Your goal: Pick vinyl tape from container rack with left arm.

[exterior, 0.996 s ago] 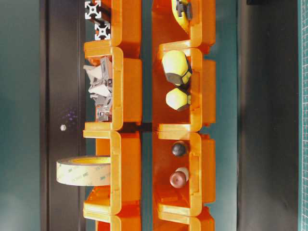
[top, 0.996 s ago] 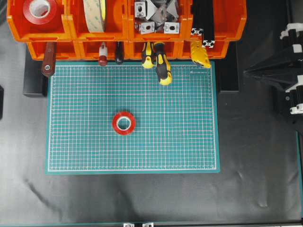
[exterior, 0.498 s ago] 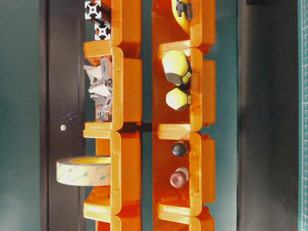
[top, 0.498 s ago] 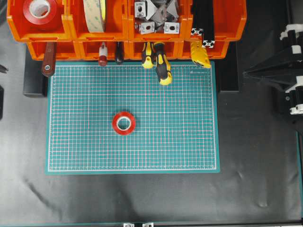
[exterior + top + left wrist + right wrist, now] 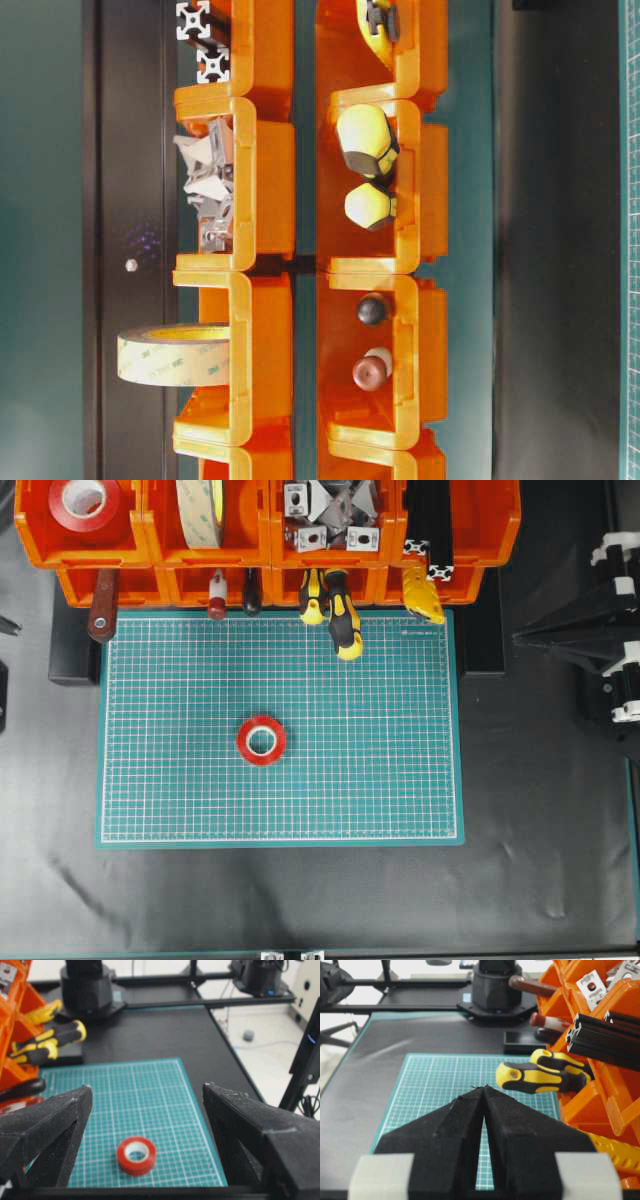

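A vinyl tape (image 5: pixel 261 741) lies flat on the green mat (image 5: pixel 380 780); left jaws spread wide and empty, right jaws pressed together

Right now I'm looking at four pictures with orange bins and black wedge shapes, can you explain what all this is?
It is a two-armed robot at a workbench. One camera looks down from above, one looks sideways at the orange container rack, and one rides on each wrist. The black wedges are the fingers: the left gripper is open and empty, the right gripper is shut and empty. A red vinyl tape lies on the green mat; another red roll sits in the rack's top-left bin. Screwdrivers stick out of the lower bins.
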Robot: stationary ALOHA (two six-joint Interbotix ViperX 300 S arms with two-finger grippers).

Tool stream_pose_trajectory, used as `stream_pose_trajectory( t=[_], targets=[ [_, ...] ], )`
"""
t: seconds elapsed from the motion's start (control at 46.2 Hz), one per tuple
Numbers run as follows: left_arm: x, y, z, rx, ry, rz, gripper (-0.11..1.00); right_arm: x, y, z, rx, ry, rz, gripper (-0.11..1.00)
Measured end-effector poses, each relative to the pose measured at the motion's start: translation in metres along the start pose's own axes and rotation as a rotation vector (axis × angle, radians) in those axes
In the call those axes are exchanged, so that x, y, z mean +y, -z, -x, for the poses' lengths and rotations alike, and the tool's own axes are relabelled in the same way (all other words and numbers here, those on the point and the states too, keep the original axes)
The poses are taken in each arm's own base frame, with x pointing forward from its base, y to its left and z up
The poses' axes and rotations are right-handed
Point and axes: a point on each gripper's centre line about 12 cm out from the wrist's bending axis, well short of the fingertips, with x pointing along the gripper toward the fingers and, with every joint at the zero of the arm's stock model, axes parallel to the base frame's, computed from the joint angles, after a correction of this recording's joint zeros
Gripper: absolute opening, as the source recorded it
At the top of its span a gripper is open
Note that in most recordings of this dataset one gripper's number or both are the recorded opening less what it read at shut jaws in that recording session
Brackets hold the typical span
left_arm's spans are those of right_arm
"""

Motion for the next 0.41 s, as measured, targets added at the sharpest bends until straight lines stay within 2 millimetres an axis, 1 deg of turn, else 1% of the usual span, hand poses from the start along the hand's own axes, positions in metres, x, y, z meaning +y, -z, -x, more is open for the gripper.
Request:
stream_pose_trajectory(
  t=[0.411],
  targets=[
    [0.0003, -0.0065, 0.0098, -0.051, 0.000, 0.001, 0.86, 0.0000, 0.0000, 0.0000, 0.000, 0.000, -0.003, 0.01]
  ],
)
